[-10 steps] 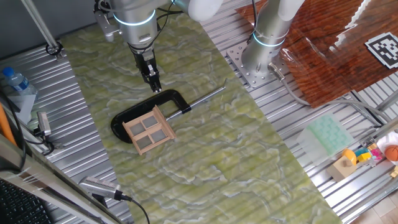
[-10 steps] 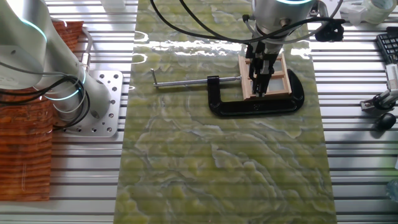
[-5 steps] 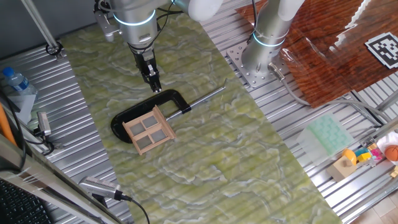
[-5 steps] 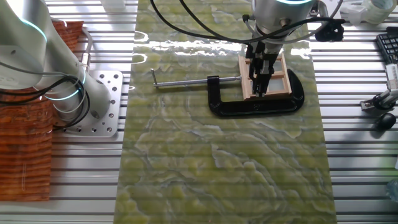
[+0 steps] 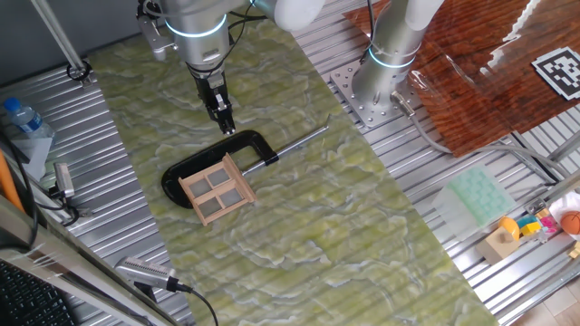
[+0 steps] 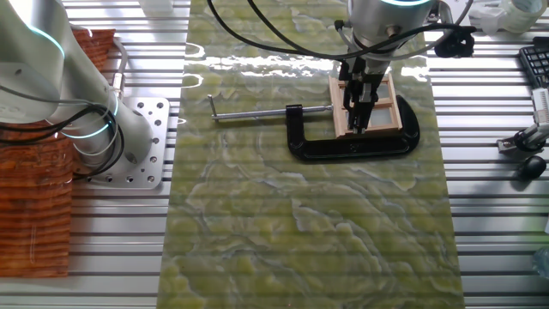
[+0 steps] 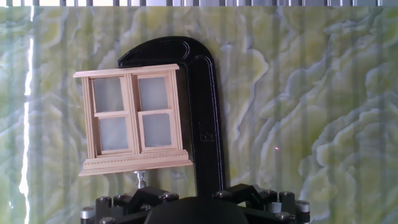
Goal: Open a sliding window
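Observation:
The sliding window (image 5: 217,188) is a small tan wooden frame with four greyish panes. It lies on the green marbled mat, held in a black C-clamp (image 5: 204,156) with a steel screw rod. My gripper (image 5: 223,121) hangs above the mat just beyond the clamp's far side, apart from the window, and its fingers look closed and empty. In the other fixed view the gripper (image 6: 358,118) partly covers the window (image 6: 386,107) and stands over the clamp (image 6: 352,151). The hand view shows the window (image 7: 132,118) left of the clamp's bar (image 7: 202,112); my fingertips do not show there.
A second arm's base (image 5: 390,63) stands on a steel plate at the back right. A water bottle (image 5: 23,118) and cameras on mounts stand left of the mat. A green tray (image 5: 476,195) and small toys (image 5: 507,237) sit at the right.

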### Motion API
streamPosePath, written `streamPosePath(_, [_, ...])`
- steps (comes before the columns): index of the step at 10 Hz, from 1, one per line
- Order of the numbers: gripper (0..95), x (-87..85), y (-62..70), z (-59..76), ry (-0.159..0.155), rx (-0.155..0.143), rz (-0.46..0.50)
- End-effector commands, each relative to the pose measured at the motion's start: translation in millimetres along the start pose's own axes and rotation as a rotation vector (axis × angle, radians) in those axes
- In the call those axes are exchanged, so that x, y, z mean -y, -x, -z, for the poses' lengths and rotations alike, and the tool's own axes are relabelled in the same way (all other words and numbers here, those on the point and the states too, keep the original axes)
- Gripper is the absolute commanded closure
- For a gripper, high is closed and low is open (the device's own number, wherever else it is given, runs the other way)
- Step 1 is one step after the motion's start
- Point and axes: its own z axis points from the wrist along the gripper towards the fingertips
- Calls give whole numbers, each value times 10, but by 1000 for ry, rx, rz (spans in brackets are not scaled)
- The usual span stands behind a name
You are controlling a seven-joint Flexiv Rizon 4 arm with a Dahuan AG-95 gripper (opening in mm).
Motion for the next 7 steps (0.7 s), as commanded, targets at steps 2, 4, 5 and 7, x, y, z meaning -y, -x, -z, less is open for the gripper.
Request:
streamPosePath(2, [950, -1, -1, 0, -86, -17, 255])
streamPosePath(4, [950, -2, -1, -1, -89, -22, 256])
streamPosePath(5, [950, -4, -1, -2, -89, -22, 256])
streamPosePath(7, [950, -4, -1, -2, -89, -20, 250])
